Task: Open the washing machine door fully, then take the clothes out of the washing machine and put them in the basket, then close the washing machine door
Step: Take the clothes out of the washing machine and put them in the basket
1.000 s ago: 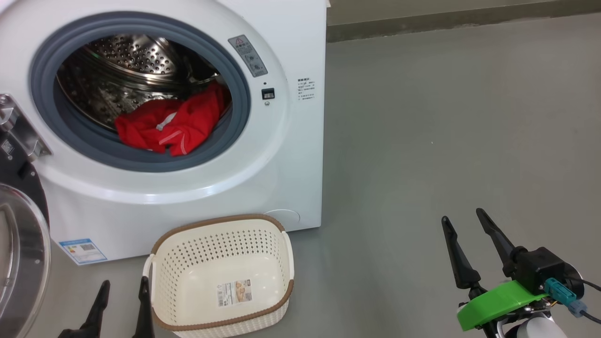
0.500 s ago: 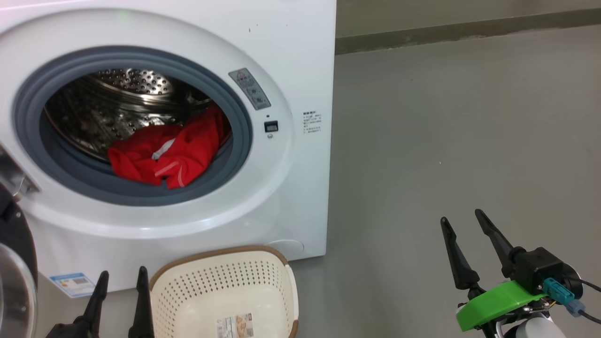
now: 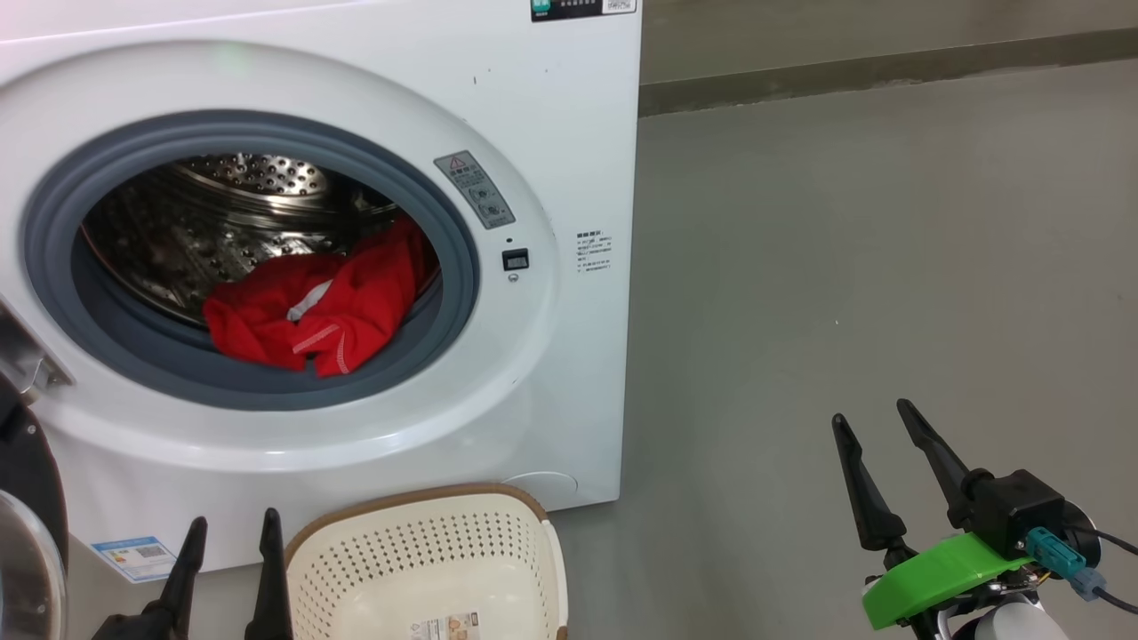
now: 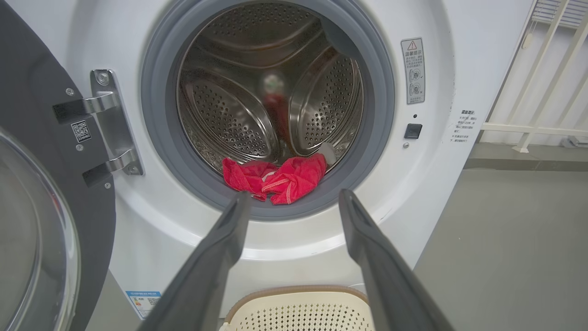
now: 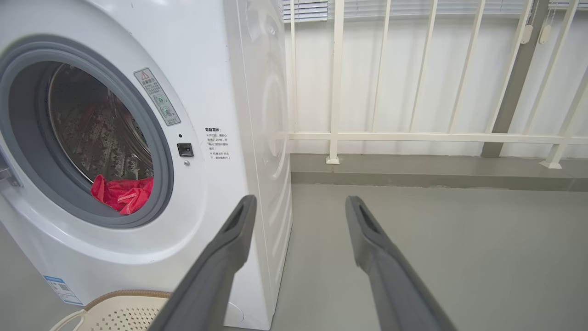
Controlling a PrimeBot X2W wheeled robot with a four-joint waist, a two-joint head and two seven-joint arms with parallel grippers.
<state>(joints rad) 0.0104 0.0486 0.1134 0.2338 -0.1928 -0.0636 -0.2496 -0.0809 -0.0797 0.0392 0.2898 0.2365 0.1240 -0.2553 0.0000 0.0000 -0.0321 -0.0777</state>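
Red clothes crosswise in drum mouth

Left of the washing machine hangs the washing machine door, open. The left gripper, fingers apart, points at its front; basket below it; right gripper, fingers apart, off its right.

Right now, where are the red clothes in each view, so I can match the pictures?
Head view: clothes left of centre, low in the drum.
Left wrist view: clothes near centre, on the drum's front lip.
Right wrist view: clothes at left, low in the drum.
Shared landmark: black latch right of the opening.
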